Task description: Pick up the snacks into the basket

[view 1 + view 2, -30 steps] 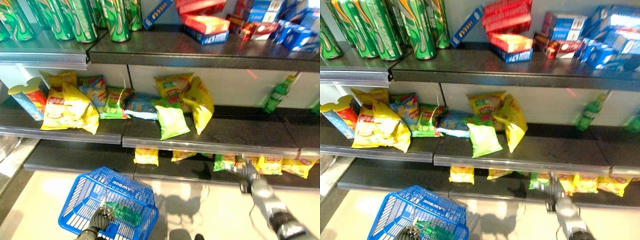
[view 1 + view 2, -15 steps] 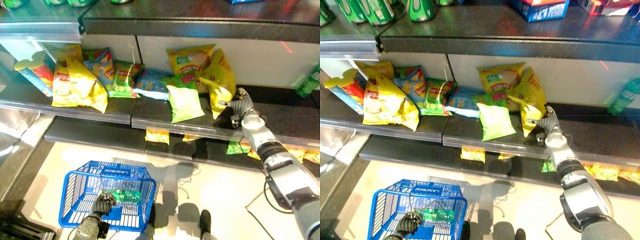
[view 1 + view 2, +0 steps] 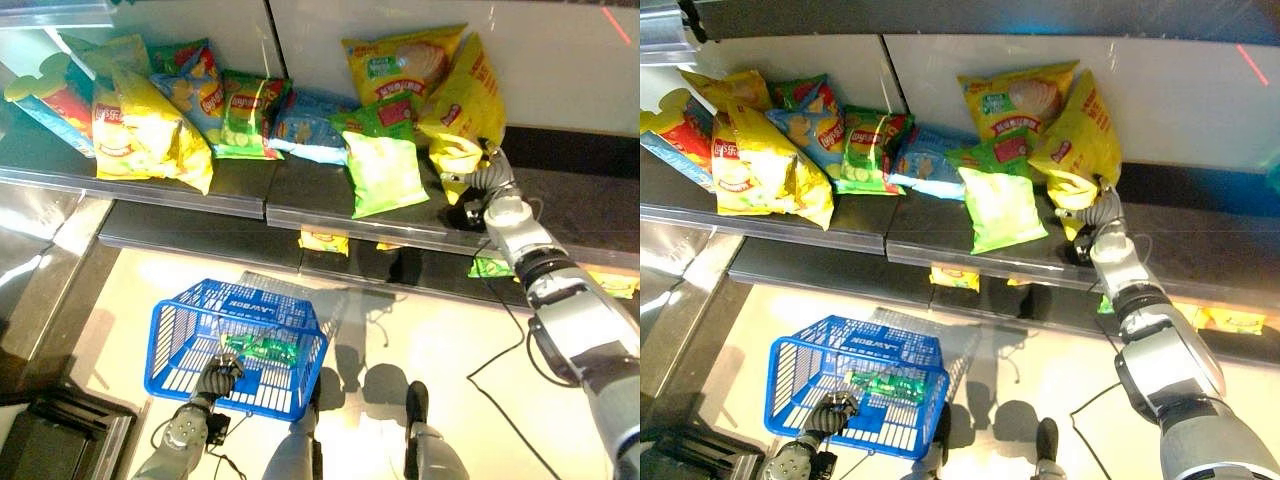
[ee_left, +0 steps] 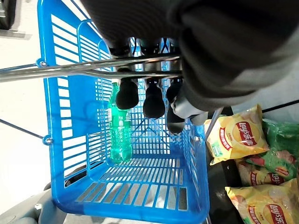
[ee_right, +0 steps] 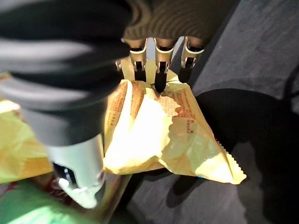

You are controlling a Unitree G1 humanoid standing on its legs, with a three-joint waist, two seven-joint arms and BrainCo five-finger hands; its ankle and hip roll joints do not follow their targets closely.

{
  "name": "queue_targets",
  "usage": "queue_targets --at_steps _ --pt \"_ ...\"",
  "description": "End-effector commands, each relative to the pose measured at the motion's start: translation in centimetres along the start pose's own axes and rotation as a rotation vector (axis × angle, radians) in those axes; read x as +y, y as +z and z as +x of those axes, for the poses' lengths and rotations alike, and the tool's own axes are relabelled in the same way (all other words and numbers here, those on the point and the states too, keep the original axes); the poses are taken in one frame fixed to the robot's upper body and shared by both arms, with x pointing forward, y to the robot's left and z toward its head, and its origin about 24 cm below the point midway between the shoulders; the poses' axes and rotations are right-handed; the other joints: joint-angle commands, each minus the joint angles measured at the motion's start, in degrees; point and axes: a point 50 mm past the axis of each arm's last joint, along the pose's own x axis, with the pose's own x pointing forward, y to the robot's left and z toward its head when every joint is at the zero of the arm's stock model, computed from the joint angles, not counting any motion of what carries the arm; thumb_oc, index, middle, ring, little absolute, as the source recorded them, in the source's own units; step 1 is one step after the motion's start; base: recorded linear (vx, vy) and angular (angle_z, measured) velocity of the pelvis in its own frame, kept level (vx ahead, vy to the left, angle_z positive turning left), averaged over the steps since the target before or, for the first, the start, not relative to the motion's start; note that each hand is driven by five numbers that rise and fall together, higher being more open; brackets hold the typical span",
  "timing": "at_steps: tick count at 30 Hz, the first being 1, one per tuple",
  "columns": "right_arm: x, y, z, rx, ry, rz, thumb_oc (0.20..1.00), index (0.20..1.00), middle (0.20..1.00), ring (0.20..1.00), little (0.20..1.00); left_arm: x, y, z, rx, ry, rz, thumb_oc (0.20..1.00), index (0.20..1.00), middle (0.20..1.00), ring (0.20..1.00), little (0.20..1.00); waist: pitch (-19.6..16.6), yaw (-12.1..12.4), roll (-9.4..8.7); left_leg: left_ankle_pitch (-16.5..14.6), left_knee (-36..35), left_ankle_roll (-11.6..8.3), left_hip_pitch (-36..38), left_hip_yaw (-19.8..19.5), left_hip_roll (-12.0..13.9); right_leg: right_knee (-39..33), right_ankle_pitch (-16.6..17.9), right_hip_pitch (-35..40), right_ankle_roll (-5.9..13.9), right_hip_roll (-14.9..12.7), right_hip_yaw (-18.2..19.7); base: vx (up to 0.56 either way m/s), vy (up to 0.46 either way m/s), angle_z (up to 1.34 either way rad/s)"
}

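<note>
Yellow snack bag [image 3: 462, 110] leans upright at the right end of the snack row on the middle shelf [image 3: 580, 215], w/ its crimped lower edge hanging near the shelf lip. Right hand [image 3: 483, 180] is at that lower edge, fingers [image 5: 159, 70] extended onto the foil, thumb apart; not yet a pinch. To do it well: close thumb & fingers on the seam, not the puffed middle, then lift clear of the green bag [image 3: 388, 172] to its left. Left hand [image 3: 216, 379] is curled round the handle [image 4: 93, 67] of the blue basket [image 3: 190, 370], hanging above the floor, a green bottle [image 4: 119, 126] inside.
</note>
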Motion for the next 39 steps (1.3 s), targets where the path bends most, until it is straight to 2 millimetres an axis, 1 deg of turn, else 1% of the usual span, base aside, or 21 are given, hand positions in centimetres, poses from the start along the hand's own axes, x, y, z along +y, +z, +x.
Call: queue_targets --at_steps 1,4,6,7,8,9,10,11,16,19,21,28,31,34,35,38,39 --pt "-3.6 1.6 0.9 -0.044 -0.097 -0.055 1.000 1.000 1.000 1.000 1.000 -0.6 0.5 -0.9 -0.060 -0.058 0.003 0.200 0.200 0.200 0.200 0.200 0.5 2.5 0.24 -4.1 3.9 -1.70 -1.4 -0.6 -0.7 1.0 -1.4 -2.5 2.79 -0.4 1.5 0.01 -0.028 0.25" --pt "-3.6 1.9 1.0 -0.048 -0.100 -0.062 1.000 1.000 1.000 1.000 1.000 -0.9 0.5 -0.9 -0.060 -0.062 -0.009 0.200 0.200 0.200 0.200 0.200 0.7 2.7 0.54 -4.1 3.9 -1.66 -1.4 -1.0 -0.8 2.1 -2.0 -2.9 2.67 -0.6 1.3 0.02 -0.044 0.15" --pt "-4.0 1.9 1.0 -0.045 -0.116 -0.071 1.000 1.000 1.000 1.000 1.000 -1.0 0.4 -1.0 -0.055 -0.064 -0.007 0.200 0.200 0.200 0.200 0.200 0.8 2.8 0.75 -4.1 3.8 -1.59 -1.4 -1.3 -0.9 3.0 -2.6 -3.0 2.69 -0.8 1.3 0.02 -0.038 0.12" --pt "-4.3 2.2 1.1 -0.051 -0.131 -0.065 0.219 0.219 0.219 0.219 0.219 -1.2 0.3 -1.0 -0.054 -0.068 -0.006 0.200 0.200 0.200 0.200 0.200 1.0 2.8 1.12 -3.9 3.6 -1.71 -1.2 -1.7 -1.1 3.7 -3.0 -2.8 2.64 -1.3 1.2 0.01 -0.035 0.16" --pt "-4.5 2.2 1.1 -0.053 -0.140 -0.062 0.200 0.200 0.200 0.200 0.200 -1.3 0.5 -0.9 -0.061 -0.069 -0.002 0.200 0.200 0.200 0.200 0.200 1.1 2.9 1.37 -3.7 3.5 -1.83 -1.2 -2.0 -1.2 4.1 -3.2 -2.9 2.57 -1.6 0.9 0.00 -0.025 0.16" --pt "-4.5 2.2 1.1 -0.053 -0.140 -0.062 0.200 0.200 0.200 0.200 0.200 -1.3 0.5 -0.9 -0.061 -0.069 -0.002 0.200 0.200 0.200 0.200 0.200 1.1 2.8 1.38 -3.7 3.5 -1.83 -1.2 -2.0 -1.3 4.2 -3.2 -2.9 2.57 -1.6 0.9 0.01 -0.035 0.14" --pt "-4.7 2.1 1.1 -0.054 -0.153 -0.068 0.200 0.200 0.200 0.200 0.200 -1.3 0.7 -0.8 -0.068 -0.065 0.000 0.200 0.200 0.200 0.200 0.200 1.5 2.7 1.47 -3.7 3.2 -1.97 -0.8 -2.6 -1.7 5.1 -4.1 -2.5 2.44 -2.1 0.5 0.00 -0.020 0.17" --pt "-4.8 2.1 1.1 -0.054 -0.154 -0.068 0.200 0.200 0.200 0.200 0.200 -1.3 0.7 -0.8 -0.069 -0.065 0.000 0.200 0.200 0.200 0.200 0.200 1.3 2.8 1.61 -3.4 3.1 -1.97 -1.0 -2.6 -1.6 4.7 -3.6 -2.6 2.40 -1.9 0.4 0.00 -0.036 0.25" --pt "-4.7 1.5 1.0 -0.033 -0.166 -0.069 0.200 0.200 0.200 0.200 0.200 -1.4 1.1 -0.5 -0.080 -0.055 0.008 0.200 0.200 0.200 0.200 0.200 1.3 2.8 1.62 -3.5 3.2 -1.84 -1.0 -3.6 -1.9 5.1 -3.9 -1.9 2.43 -2.3 -0.1 0.00 -0.019 0.13" --pt "-3.9 0.9 0.8 -0.012 -0.153 -0.066 0.200 0.200 0.200 0.200 0.200 -1.4 1.1 -0.4 -0.078 -0.049 0.010 0.200 0.200 0.200 0.200 0.200 1.4 2.7 1.46 -3.9 3.9 -1.78 -0.8 -3.6 -2.1 4.9 -3.8 -1.5 2.42 -2.5 -0.1 0.00 0.004 0.02" --pt "-3.7 0.7 0.8 -0.004 -0.150 -0.065 0.200 0.200 0.200 0.200 0.200 -1.4 1.1 -0.4 -0.079 -0.049 0.010 0.200 0.200 0.200 0.200 0.200 1.4 2.8 1.43 -4.1 4.0 -1.74 -0.7 -3.7 -2.1 4.9 -3.8 -1.3 2.43 -2.4 -0.1 0.00 0.006 0.02" --pt "-2.8 0.5 0.6 -0.005 -0.125 -0.073 0.200 0.200 0.200 0.200 0.200 -1.0 1.3 -0.3 -0.083 -0.033 0.014 0.200 0.200 0.200 0.200 0.200 1.7 2.6 0.99 -4.5 5.1 -1.88 -1.0 -3.4 -2.2 4.3 -3.3 -0.7 2.48 -2.5 0.2 -0.01 0.015 0.05" --pt "-1.9 0.4 0.4 -0.011 -0.104 -0.053 0.200 0.200 0.200 0.200 0.200 -0.9 1.0 -0.3 -0.069 -0.025 0.012 0.200 0.200 0.200 0.200 0.200 1.7 2.4 0.64 -4.3 4.9 -2.07 -0.8 -3.3 -2.0 3.7 -2.9 -0.2 2.45 -2.3 0.3 0.00 0.000 0.00" --pt "-1.5 0.7 0.3 -0.030 -0.091 -0.036 0.200 0.200 0.200 0.200 0.200 -0.7 0.9 -0.3 -0.065 -0.014 0.010 0.200 0.200 0.200 0.200 0.200 1.6 2.2 0.20 -4.2 4.7 -2.09 -0.5 -3.2 -1.8 3.3 -2.7 0.1 2.44 -2.1 0.4 0.00 0.000 0.00" --pt "-1.2 1.2 0.2 -0.062 -0.081 -0.024 0.200 0.200 0.200 0.200 0.200 -0.7 0.8 -0.3 -0.060 -0.013 0.007 0.200 0.200 0.200 0.200 0.200 1.5 2.0 -0.27 -4.2 4.6 -2.10 -0.4 -3.0 -1.7 2.8 -2.6 0.3 2.52 -1.8 0.6 0.00 0.000 0.00" --pt "-0.8 2.1 -0.1 -0.123 -0.063 0.022 0.200 0.200 0.200 0.200 0.200 -0.4 0.7 -0.4 -0.057 -0.001 0.003 0.200 0.200 0.200 0.200 0.200 1.4 1.5 -1.14 -4.5 4.9 -2.16 -0.2 -2.8 -1.4 2.0 -2.1 0.7 2.60 -1.4 0.9 0.00 0.005 -0.03" --pt "-0.9 2.6 -0.2 -0.151 -0.062 0.032 0.200 0.200 0.200 0.200 0.200 -0.3 0.6 -0.5 -0.056 0.003 0.004 0.200 0.200 0.200 0.200 0.200 1.3 1.3 -1.50 -4.6 4.9 -2.18 -0.1 -2.6 -1.2 1.5 -2.0 1.0 2.63 -1.3 1.0 0.00 0.002 -0.05"
